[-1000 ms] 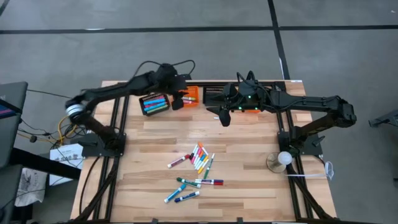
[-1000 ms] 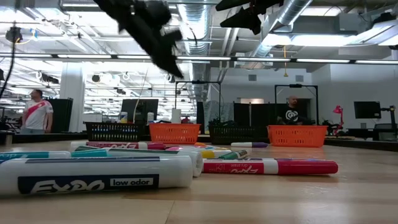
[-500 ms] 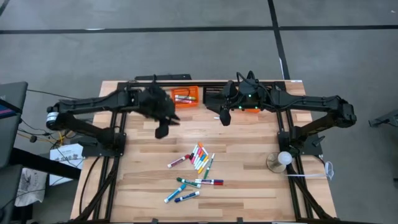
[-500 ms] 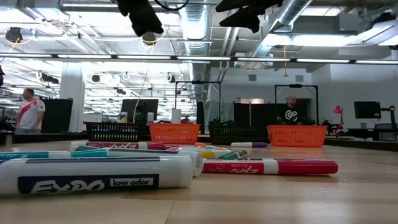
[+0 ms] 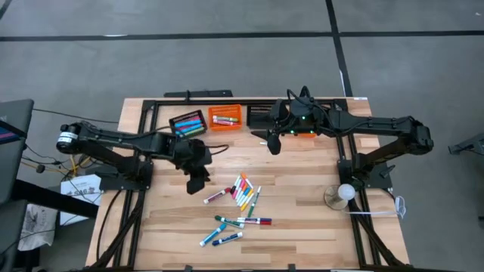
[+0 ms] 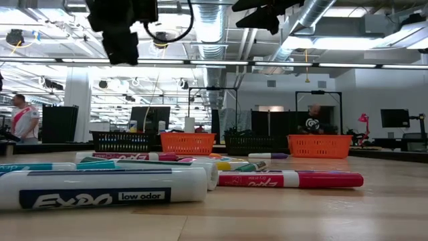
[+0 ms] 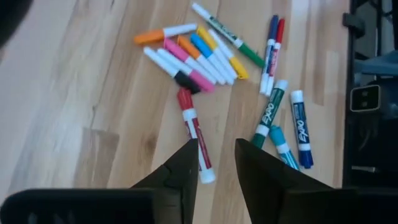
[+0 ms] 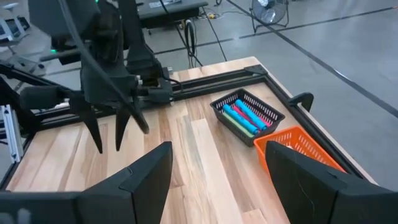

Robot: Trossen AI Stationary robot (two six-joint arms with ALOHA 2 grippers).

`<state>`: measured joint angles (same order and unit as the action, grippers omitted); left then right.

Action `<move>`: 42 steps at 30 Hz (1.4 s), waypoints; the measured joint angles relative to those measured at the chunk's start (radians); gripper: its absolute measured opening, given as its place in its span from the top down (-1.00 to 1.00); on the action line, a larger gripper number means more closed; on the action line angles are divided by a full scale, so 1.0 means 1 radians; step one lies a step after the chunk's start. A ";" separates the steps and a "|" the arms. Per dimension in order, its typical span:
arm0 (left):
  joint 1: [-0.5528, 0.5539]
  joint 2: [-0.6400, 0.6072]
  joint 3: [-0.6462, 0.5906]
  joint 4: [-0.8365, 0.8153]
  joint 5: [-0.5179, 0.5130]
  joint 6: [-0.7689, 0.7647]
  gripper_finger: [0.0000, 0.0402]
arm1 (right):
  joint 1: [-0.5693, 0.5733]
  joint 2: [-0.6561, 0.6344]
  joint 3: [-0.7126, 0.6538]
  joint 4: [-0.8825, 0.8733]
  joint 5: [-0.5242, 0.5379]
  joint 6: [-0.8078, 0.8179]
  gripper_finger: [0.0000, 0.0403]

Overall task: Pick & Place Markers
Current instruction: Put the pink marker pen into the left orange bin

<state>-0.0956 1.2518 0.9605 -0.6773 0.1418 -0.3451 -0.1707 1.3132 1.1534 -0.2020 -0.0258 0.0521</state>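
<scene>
Loose markers (image 5: 242, 193) lie flat on the wooden table, several in a fan at mid-table and several more (image 5: 231, 227) nearer the front edge. A red-capped white one (image 7: 194, 134) lies closest to my left gripper (image 5: 198, 181), which hovers open just left of the fan, tilted down; that marker shows past the gap between its fingers (image 7: 216, 163). The right wrist view shows the left gripper (image 8: 107, 140) with its fingers apart and nothing between them. My right gripper (image 5: 272, 143) waits open and raised at the far middle of the table.
Along the far edge stand a black basket (image 5: 187, 123) with markers in it, an orange basket (image 5: 225, 117) holding a few, another black basket (image 5: 259, 115) and an orange one (image 5: 306, 134) under the right arm. A white round object (image 5: 344, 193) sits at right. People (image 6: 313, 120) stand in the room behind.
My left gripper has swung from the baskets at the far edge toward the near edge and slightly down, rolling as it went, and now hangs beside the fan of markers. The markers on the table have stayed where they were.
</scene>
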 joint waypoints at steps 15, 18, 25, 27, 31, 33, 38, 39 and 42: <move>-0.102 0.145 -0.062 0.129 -0.079 -0.153 -0.04 | 0.000 0.000 0.000 0.000 0.000 0.027 -0.24; -0.110 0.222 -0.062 0.131 -0.078 -0.153 -0.05 | 0.000 0.000 0.000 0.000 0.000 0.028 -0.24; -0.106 0.311 -0.062 0.162 -0.072 -0.217 -0.04 | 0.000 0.000 0.000 0.000 0.000 0.063 -0.24; -0.107 0.316 -0.062 0.184 -0.060 -0.221 -0.04 | 0.000 0.000 0.000 0.000 0.000 0.063 -0.24; -0.113 0.317 -0.062 0.212 -0.059 -0.234 -0.04 | 0.000 0.000 0.000 0.000 0.000 0.064 -0.24; -0.113 0.317 -0.062 0.219 -0.059 -0.246 -0.04 | 0.000 0.000 0.000 0.000 0.000 0.063 -0.24; -0.112 0.317 -0.062 0.222 -0.063 -0.245 -0.04 | 0.000 0.000 0.000 0.000 0.000 0.063 -0.24; -0.112 0.317 -0.062 0.223 -0.063 -0.245 -0.04 | 0.000 0.000 0.000 0.000 0.000 0.063 -0.24; -0.112 0.331 -0.062 0.232 -0.064 -0.244 -0.04 | 0.000 0.000 0.000 0.001 0.000 0.063 -0.24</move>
<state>-0.2081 1.5824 0.8984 -0.4452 0.0778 -0.5894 -0.1707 1.3132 1.1534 -0.2013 -0.0257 0.1149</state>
